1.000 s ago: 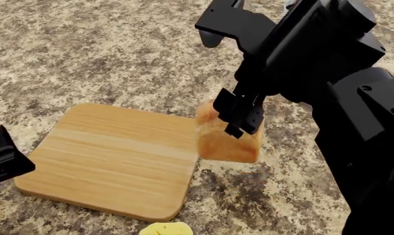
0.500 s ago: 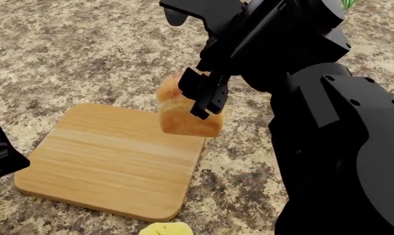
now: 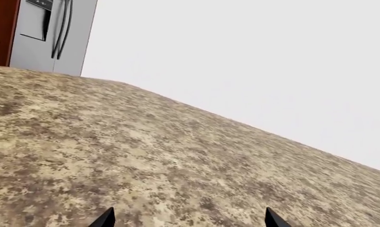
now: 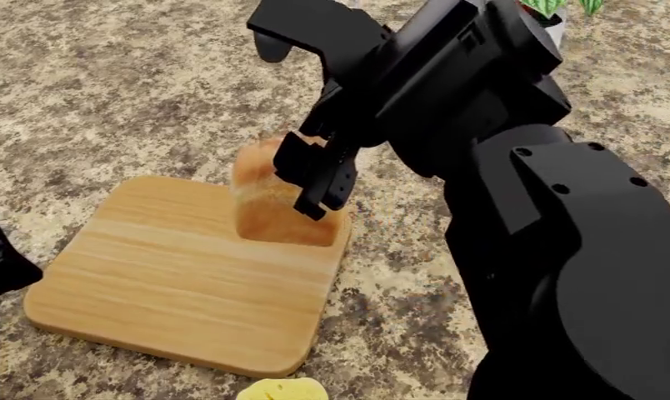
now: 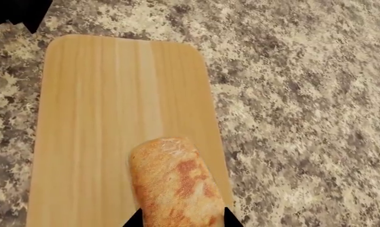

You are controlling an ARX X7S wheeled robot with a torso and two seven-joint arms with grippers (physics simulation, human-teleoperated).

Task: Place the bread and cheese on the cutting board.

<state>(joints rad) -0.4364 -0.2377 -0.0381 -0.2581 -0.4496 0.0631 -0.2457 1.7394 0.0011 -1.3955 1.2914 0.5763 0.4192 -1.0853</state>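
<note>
The right tool (image 4: 318,179) grips one bread (image 4: 271,204) above one cutting board (image 4: 168,275); one cheese (image 4: 282,389) lies nearby.

The right gripper (image 4: 312,179) is clamping the bread (image 4: 271,204) and holding it over the far right corner of the cutting board (image 4: 168,283). The cheese (image 4: 282,389) is peeking in at the near edge, on the speckled counter (image 4: 112,92).

Kitchen: granite countertop (image 3: 146,156), steel refrigerator (image 3: 51,35), cutting board (image 4: 179,275).
</note>
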